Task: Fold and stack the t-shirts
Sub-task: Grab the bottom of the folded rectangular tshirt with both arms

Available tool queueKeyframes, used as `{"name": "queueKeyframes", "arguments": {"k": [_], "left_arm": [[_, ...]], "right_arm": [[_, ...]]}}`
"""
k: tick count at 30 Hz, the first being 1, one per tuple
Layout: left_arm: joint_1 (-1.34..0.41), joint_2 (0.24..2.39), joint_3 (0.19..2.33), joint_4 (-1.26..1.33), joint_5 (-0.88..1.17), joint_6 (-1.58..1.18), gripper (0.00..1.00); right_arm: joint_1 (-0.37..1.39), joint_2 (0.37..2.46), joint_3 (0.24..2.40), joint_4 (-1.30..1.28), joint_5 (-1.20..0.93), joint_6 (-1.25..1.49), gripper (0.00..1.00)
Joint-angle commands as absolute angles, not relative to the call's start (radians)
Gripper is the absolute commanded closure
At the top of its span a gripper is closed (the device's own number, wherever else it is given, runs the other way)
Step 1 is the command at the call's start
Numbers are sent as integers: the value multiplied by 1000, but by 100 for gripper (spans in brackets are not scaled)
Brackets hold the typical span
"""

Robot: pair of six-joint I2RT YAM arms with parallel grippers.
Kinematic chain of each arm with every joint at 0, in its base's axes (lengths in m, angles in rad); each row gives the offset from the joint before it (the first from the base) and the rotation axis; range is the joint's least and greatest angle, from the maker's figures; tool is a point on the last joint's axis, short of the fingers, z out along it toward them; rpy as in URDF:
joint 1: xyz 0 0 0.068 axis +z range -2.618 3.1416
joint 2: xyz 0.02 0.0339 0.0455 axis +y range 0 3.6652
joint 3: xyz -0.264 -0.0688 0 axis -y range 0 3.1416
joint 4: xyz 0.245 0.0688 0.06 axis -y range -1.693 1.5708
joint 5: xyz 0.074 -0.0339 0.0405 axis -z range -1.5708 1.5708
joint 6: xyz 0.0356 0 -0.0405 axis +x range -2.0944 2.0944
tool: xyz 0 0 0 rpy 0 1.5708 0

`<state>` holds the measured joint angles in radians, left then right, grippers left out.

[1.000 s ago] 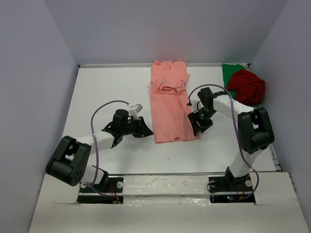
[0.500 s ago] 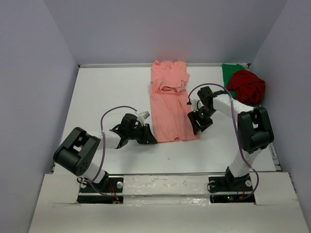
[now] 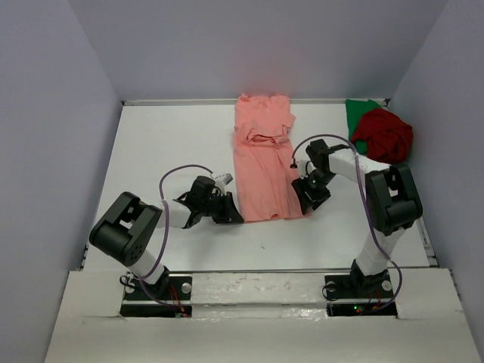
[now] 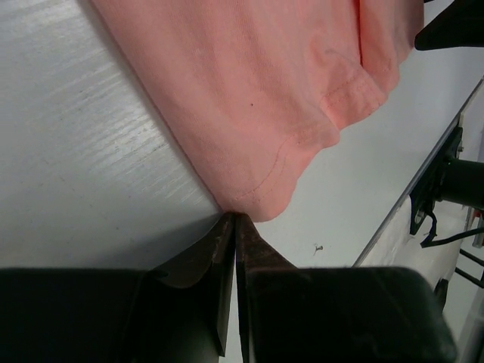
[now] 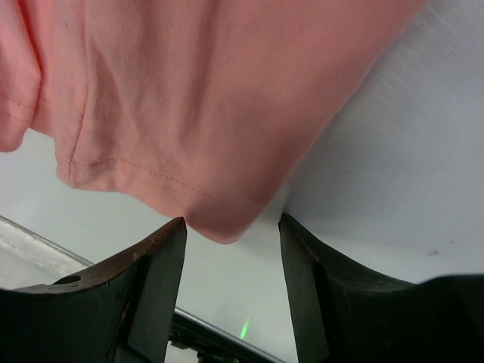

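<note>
The salmon-pink t-shirt point(image 3: 262, 162) lies folded into a long strip down the middle of the white table point(image 3: 166, 151). My left gripper point(image 3: 231, 213) is low at its near left corner. In the left wrist view the jaws are pressed together, and the left gripper's point(image 4: 235, 217) tips nip the very edge of the pink hem corner point(image 4: 261, 198). My right gripper point(image 3: 306, 200) is at the near right corner. It stands open, and that corner point(image 5: 219, 219) hangs between the fingers of the right gripper point(image 5: 231, 221). The dark red t-shirt point(image 3: 384, 134) lies crumpled on the green t-shirt point(image 3: 358, 113) at the back right.
Grey walls close in the table on the left, back and right. The table's near rail point(image 4: 435, 170) runs in front of the shirt's hem, with bare table between. Both arm bases are bolted at the near edge point(image 3: 257, 287).
My left arm has slid right to the shirt's near left corner and its jaws have closed there. The right gripper has hardly moved and has stayed open.
</note>
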<state>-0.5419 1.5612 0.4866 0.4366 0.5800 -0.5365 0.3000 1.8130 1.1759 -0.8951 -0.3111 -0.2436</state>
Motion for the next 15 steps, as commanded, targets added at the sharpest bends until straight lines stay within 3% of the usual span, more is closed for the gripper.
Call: {"name": "queueKeyframes", "arguments": {"k": [1,11,15], "left_arm": [[-543,1578,521,443,575,-532,80],[-545,1548,538,443,643,-568,60],[-543,1537,529,439,647,-574,58]], "right_arm": [[293,1827,1154,-858,-322,-252,42],[293,1841,1154,-853,-314,-253,44],[293,1845,1160,-853,-314,-253,46]]}}
